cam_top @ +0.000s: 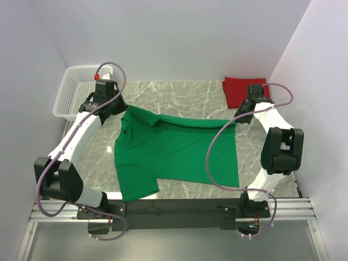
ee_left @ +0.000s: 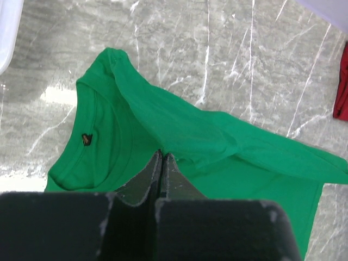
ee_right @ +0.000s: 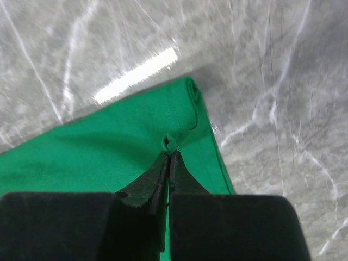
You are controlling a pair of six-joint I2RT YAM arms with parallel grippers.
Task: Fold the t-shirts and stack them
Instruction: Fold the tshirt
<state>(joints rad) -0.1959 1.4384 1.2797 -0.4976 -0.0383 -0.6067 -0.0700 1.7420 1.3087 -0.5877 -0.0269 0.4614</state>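
Note:
The green t-shirt (cam_top: 174, 149) lies spread on the marble table, its far edge folded over toward the front in a long band. My left gripper (cam_top: 116, 110) is at the shirt's far left by the collar. In the left wrist view it (ee_left: 162, 155) is shut, pinching the folded green cloth (ee_left: 179, 125). My right gripper (cam_top: 239, 117) is at the shirt's far right corner. In the right wrist view it (ee_right: 171, 152) is shut on a small bunch of green cloth (ee_right: 109, 147) near the hem. The red t-shirt (cam_top: 242, 89) lies folded at the back right.
A white mesh basket (cam_top: 76, 92) stands at the back left against the wall; its edge shows in the left wrist view (ee_left: 6, 32). White walls close in the table on three sides. The red shirt's edge (ee_left: 342, 87) shows at the right of the left wrist view.

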